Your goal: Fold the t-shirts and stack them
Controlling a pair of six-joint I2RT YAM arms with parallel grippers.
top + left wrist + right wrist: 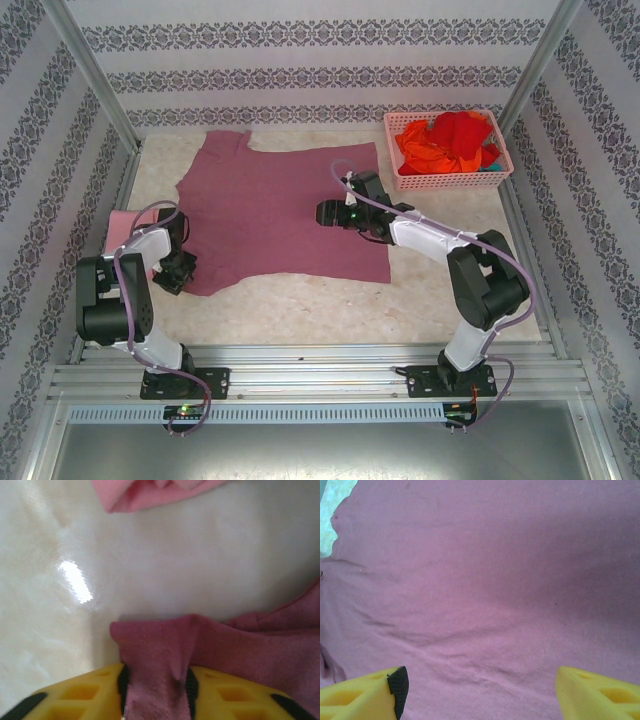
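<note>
- maroon t-shirt (285, 215) lies spread flat in the middle of the table (300, 310); laid open like that so it can be folded in place
- left gripper (176, 272) sits at the shirt's near-left corner; in the wrist view its pads (122, 680) are clamped on a bunched bit of seamed edge, with cloth standing up between them; my read: a corner grip, set to lift that side and carry it over
- right gripper (332, 212) hangs over the shirt's middle-right; jaws wide apart, nothing between them, plain cloth below; probably placed to pin the cloth or take a second grab point; can't say which
- light pink t-shirt (122, 227) lies at the left edge of the table, near the maroon one with bare table between them; looks bundled or folded, so possibly the start of the stack; judgement only
- red and orange t-shirts (450, 140) are heaped in the basket (450, 181) at far right; presumably not yet handled
- hidden or unclear:
  - the left arm covers most of the pink shirt and the gripped corner from above
  - can't tell how many layers the pads hold
  - which edge of the maroon shirt is neck or hem is hard to make out
  - the number of shirts in the basket is unclear; a blue scrap there is too small to identify
  - can't tell whether the right fingertips touch the cloth
</note>
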